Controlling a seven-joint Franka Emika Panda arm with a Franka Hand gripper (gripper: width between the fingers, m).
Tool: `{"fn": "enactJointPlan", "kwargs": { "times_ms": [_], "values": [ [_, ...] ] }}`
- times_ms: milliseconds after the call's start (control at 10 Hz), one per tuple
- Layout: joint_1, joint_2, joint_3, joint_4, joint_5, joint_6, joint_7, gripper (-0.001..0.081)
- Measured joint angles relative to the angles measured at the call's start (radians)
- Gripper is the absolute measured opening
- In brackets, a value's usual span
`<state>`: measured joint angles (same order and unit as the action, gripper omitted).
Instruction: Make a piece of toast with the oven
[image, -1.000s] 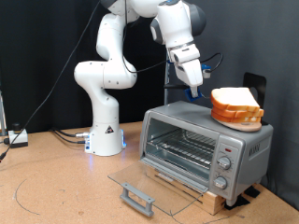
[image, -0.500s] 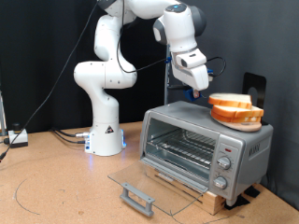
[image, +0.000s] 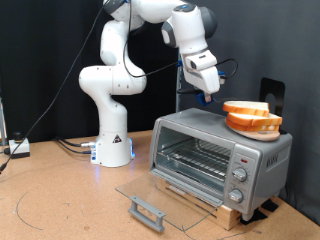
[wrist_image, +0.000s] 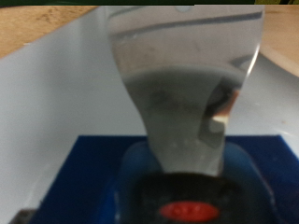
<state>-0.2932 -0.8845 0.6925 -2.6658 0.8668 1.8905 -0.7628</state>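
1. Toast (image: 251, 117): about three slices lie stacked on the oven (image: 220, 160) roof, at the end above the knobs, towards the exterior view's right. They lie flat and no finger touches them.

2. Just changed: a second ago the stack looked taller and lumpier, with the pincer (image: 207, 92) close at its upper left. Half a second ago the slices had settled flat, and they have kept that shape and place since.

3. Pincer: it hangs in the air above the oven's back edge, to the exterior view's left of the slices and apart from them, and holds a tool. Against the last earlier frame it has hardly moved in the exterior view. Its fingers are partly apart; the wrist view gives only a blurred grey shape over a blue patch.

4. Oven: it sits near the bench's right edge in the exterior view, its glass door (image: 160, 200) dropped flat towards the front, its rack (image: 196, 159) bare. That has not altered across the frames.

5. My reading for the task: the bread seems to have been let go on the roof, so no slice is inside yet, though the open door leaves the rack reachable.
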Motion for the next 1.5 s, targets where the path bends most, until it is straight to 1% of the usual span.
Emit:
{"fn": "enactJointPlan", "kwargs": {
  "times_ms": [200,300,400,500,600,700,900,1000,1200,1300,1500],
  "values": [
    [0.020,-0.042,-0.066,-0.008,-0.009,-0.076,-0.039,0.0394],
    [0.020,-0.070,-0.088,-0.016,-0.019,-0.086,-0.039,0.0394],
    [0.010,-0.104,-0.099,-0.027,-0.045,-0.076,-0.013,0.0394],
    [-0.012,-0.137,-0.101,-0.037,-0.075,-0.068,0.025,0.0394],
    [-0.038,-0.160,-0.104,-0.041,-0.113,-0.079,0.046,0.0394],
    [-0.059,-0.169,-0.116,-0.041,-0.156,-0.114,0.049,0.0394],
    [-0.087,-0.174,-0.161,-0.039,-0.237,-0.191,0.047,0.0394],
    [-0.103,-0.174,-0.180,-0.041,-0.266,-0.206,0.053,0.0394],
    [-0.146,-0.176,-0.186,-0.059,-0.268,-0.150,0.076,0.0394],
    [-0.160,-0.173,-0.183,-0.072,-0.267,-0.121,0.078,0.0394],
    [-0.167,-0.151,-0.176,-0.086,-0.267,-0.101,0.077,0.0394]
  ]
}}
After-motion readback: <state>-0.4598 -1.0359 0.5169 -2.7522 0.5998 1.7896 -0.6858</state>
